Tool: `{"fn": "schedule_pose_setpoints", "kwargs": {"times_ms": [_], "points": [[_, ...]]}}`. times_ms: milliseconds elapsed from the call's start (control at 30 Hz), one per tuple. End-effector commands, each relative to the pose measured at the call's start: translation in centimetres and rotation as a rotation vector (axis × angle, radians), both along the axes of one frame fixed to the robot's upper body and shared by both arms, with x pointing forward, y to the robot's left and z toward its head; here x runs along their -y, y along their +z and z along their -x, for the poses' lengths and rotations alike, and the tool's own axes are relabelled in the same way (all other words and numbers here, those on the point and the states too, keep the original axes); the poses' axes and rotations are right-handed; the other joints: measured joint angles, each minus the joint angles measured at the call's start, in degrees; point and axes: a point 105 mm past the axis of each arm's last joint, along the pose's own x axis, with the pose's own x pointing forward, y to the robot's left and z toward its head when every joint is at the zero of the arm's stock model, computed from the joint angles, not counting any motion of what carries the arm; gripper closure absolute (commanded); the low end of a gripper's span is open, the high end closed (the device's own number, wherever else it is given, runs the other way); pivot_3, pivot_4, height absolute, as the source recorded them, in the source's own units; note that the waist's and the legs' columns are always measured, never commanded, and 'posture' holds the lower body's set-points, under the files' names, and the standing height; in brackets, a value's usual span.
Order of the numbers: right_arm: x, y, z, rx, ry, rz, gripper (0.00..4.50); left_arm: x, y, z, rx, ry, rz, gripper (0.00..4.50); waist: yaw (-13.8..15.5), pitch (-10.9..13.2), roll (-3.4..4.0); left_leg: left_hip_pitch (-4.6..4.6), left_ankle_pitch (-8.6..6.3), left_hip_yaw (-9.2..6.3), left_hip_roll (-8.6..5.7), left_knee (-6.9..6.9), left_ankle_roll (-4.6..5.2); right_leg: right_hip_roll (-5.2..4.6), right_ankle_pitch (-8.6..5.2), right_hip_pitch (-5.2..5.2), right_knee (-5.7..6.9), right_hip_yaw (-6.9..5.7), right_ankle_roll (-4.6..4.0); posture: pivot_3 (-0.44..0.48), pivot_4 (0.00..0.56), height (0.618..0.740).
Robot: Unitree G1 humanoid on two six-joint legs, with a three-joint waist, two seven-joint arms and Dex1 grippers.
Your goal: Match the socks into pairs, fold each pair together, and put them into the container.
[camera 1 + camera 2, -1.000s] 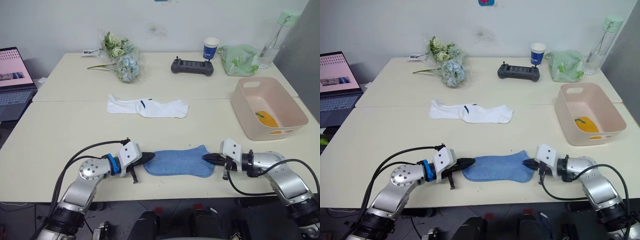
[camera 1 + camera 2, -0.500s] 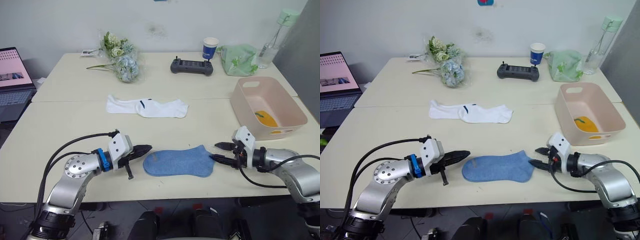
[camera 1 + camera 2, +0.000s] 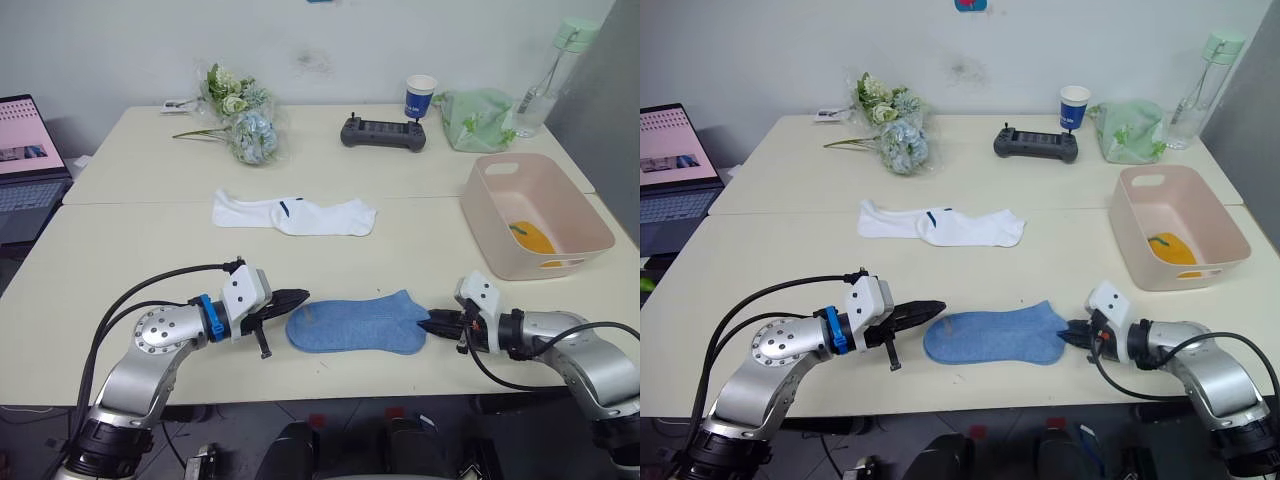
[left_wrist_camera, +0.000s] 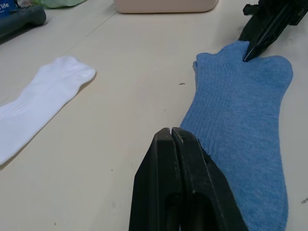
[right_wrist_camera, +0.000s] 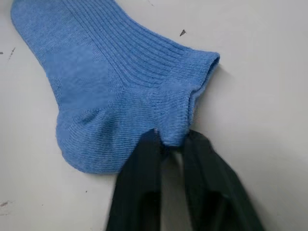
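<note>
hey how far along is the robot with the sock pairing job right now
About a third done, it seems: something mustard-yellow, likely the folded yellow pair, already lies in the pink container. In hand: the blue socks lie flat at the near table edge, the right gripper nipping the cuff end, the left gripper shut at the other end. Left: folding and binning the blue, then the white socks lying mid-table.

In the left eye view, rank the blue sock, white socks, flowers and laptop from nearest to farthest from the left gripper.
From the left gripper:
1. Blue sock: right beside the fingertips, at the near table edge.
2. White socks: mid-table, farther back.
3. Flowers: at the table's far side.
4. Laptop: farthest, off to the left.
</note>
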Motion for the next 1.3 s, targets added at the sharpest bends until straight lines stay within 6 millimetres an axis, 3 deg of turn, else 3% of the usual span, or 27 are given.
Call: {"fn": "schedule_pose_setpoints", "kwargs": {"times_ms": [33, 233, 400, 700, 833, 1000, 1167, 1300], "points": [[0.5, 0.9, -0.5, -0.021, -0.009, -0.034, 4.47, 1.3, 1.1, 0.3, 0.034, -0.063, 0.014, 4.5, 0.0, 0.0, 0.0, 0.0, 0.0, -0.01, -0.01, 0.0, 0.0, 0.0, 0.0, 0.0, 0.0, 0.0, 0.0, 0.0, 0.15, 0.74], [2.0, 3.2, -1.8, -0.068, 0.011, -0.076, 4.47, 3.9, 0.7, 0.3, -0.043, -0.177, 0.048, 4.5, 0.0, 0.0, 0.02, -0.02, 0.0, 0.02, -0.04, 0.01, 0.0, 0.0, 0.0, 0.01, 0.0, 0.0, 0.0, 0.0, 0.15, 0.74], [2.8, 3.3, -2.3, -0.125, 0.06, -0.071, 4.47, 8.0, -0.1, -0.9, -0.129, -0.264, 0.075, 4.5, 0.1, 0.0, -0.02, -0.01, -0.02, 0.0, -0.04, 0.06, 0.04, 0.01, 0.0, 0.11, -0.06, -0.11, 0.0, 0.0, 0.15, 0.74], [2.5, 4.6, -2.7, -0.117, 0.096, -0.084, 4.47, 9.7, -5.5, -1.5, -0.213, -0.265, -0.09, 4.5, -0.1, 0.0, -0.01, 0.0, -0.03, 0.03, 0.0, 0.07, 0.06, 0.05, 0.0, 0.03, 0.0, -0.04, 0.01, 0.0, 0.15, 0.74], [1.1, 5.6, -1.6, -0.144, 0.147, -0.139, 4.47, 9.7, -6.9, -1.5, -0.244, -0.236, -0.116, 4.5, 0.1, 0.0, 0.0, -0.02, -0.03, 0.0, -0.05, 0.11, 0.05, -0.02, 0.0, 0.08, -0.04, -0.06, 0.01, 0.0, 0.15, 0.74], [-1.9, 8.4, 0.2, -0.218, 0.241, -0.285, 4.47, 9.3, -7.9, -0.3, -0.27, -0.253, -0.145, 4.5, 0.2, 0.0, 0.02, 0.02, -0.03, -0.03, -0.03, 0.1, 0.06, -0.02, 0.0, 0.13, -0.05, -0.06, 0.01, 0.0, 0.15, 0.74], [-5.1, 10.5, 0.4, -0.256, 0.277, -0.439, 4.47, 9.3, -7.3, -0.3, -0.273, -0.231, -0.104, 4.5, 0.1, 0.0, 0.01, 0.05, -0.03, -0.06, -0.03, 0.08, 0.06, -0.02, 0.0, 0.15, -0.04, -0.07, 0.01, 0.0, 0.15, 0.74], [-7.0, 10.0, 0.1, -0.28, 0.265, -0.477, 4.47, 9.0, -5.6, -0.6, -0.251, -0.206, -0.031, 4.5, 0.1, 0.0, 0.01, 0.03, -0.03, -0.07, -0.04, 0.09, 0.06, -0.02, 0.0, 0.12, -0.04, -0.06, 0.01, 0.0, 0.15, 0.74]]}}
